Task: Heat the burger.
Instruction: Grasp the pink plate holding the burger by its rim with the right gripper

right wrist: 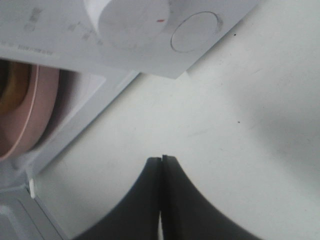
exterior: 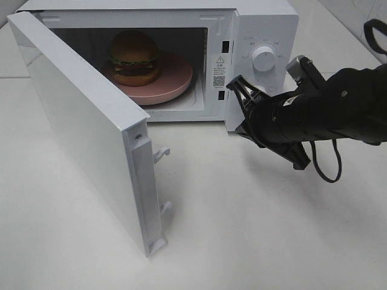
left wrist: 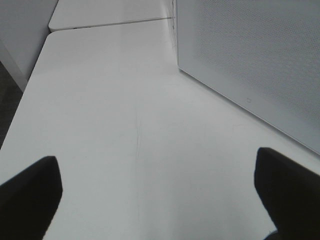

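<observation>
The burger (exterior: 134, 57), with a brown bun and green lettuce edge, sits on a pink plate (exterior: 175, 81) inside the open white microwave (exterior: 266, 24). The microwave door (exterior: 91, 133) stands swung out to the left. In front of the control panel, just right of the opening, my right gripper (exterior: 234, 84) (right wrist: 161, 158) is shut with nothing between its fingers. The right wrist view shows the dial (right wrist: 132, 17), a round button (right wrist: 195, 31) and the plate's rim (right wrist: 25, 110). My left gripper (left wrist: 160, 195) is open over bare table, its fingers (left wrist: 30, 192) far apart.
The microwave stands at the back of a white table (exterior: 242, 229). Latch hooks (exterior: 161, 155) stick out of the door's free edge. In the left wrist view a white dotted panel of the microwave (left wrist: 250, 60) stands beside the gripper, and the table edge (left wrist: 30, 85) runs opposite it.
</observation>
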Available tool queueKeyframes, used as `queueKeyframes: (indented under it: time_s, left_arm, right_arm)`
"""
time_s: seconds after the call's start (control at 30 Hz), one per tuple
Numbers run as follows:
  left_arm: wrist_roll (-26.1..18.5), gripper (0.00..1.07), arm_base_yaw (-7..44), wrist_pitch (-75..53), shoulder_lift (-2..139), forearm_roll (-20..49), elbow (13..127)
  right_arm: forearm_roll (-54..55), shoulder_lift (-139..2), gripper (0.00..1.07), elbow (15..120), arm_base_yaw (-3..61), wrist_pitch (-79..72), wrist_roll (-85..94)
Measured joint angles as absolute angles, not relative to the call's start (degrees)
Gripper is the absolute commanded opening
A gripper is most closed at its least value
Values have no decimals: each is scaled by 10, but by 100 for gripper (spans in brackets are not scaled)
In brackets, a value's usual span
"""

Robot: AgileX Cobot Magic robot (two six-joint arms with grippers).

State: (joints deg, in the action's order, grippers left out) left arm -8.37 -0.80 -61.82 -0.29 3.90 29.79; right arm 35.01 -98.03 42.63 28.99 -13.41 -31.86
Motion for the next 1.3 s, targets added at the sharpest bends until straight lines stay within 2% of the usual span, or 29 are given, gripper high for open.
queueKeyframes:
  time_s: [0.3, 0.47, 0.67, 0.87, 0.9, 0.97, 1.0, 1.27, 1.3]
  left_arm:
    - [-84, 98, -8, -618, -3, 39, 298]
    - [-84, 98, -8, -618, -3, 39, 298]
    - [-84, 98, -8, -618, -3, 39, 298]
    - [-84, 98, -8, -618, -3, 39, 298]
    - [-84, 98, -8, -618, -3, 39, 298]
    - [-84, 98, -8, -618, -3, 39, 298]
    - [-84, 98, -8, -618, -3, 39, 298]
    - [-84, 98, -8, -618, -3, 39, 298]
    - [-84, 98, -8, -618, -3, 39, 298]
  right_arm:
    - [280, -928, 4, 433, 290, 7, -203]
    - [195, -911, 5, 480, 290, 143, -151]
    - [163, -911, 6, 524, 290, 258, -61]
    - [137, -911, 7, 561, 290, 354, 113]
    - [122, -911, 7, 566, 290, 378, 188]
    - [117, -911, 7, 567, 290, 386, 220]
    - [107, -911, 7, 567, 290, 400, 303]
    - [98, -911, 9, 568, 290, 411, 570]
    - [97, -911, 10, 568, 290, 411, 652]
